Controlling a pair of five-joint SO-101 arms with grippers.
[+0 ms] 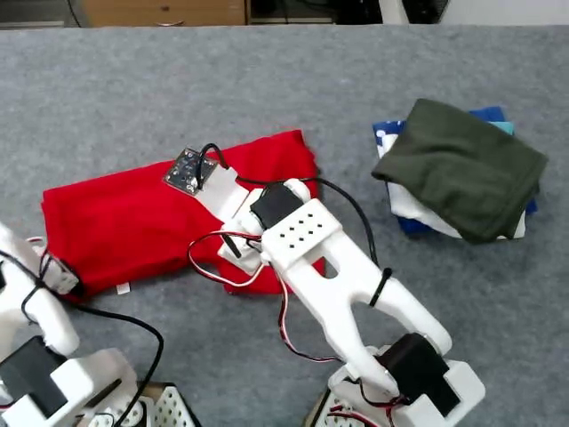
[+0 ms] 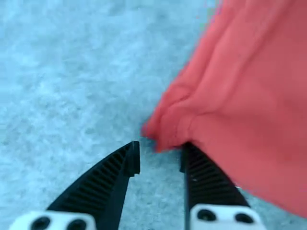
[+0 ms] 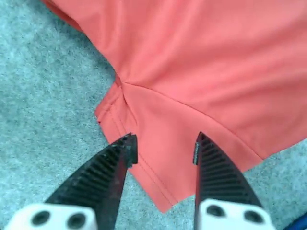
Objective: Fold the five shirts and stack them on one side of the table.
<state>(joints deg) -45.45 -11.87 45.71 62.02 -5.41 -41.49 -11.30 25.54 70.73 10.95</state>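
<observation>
On the fuzzy grey table (image 1: 267, 80), I am getting ready to fold the wide red cloth shirt (image 1: 124, 222). It is lying left of the middle, well apart from the pile of folded shirts with a dark green one on top (image 1: 462, 169). I am thinking both grippers should pinch only cloth, not table fuzz, then lift together. My left gripper (image 2: 160, 158) is closing at a bunchy corner. My right gripper (image 3: 163, 148) is half open over a hem. The shirt is looking soft and wrinkly.
</observation>
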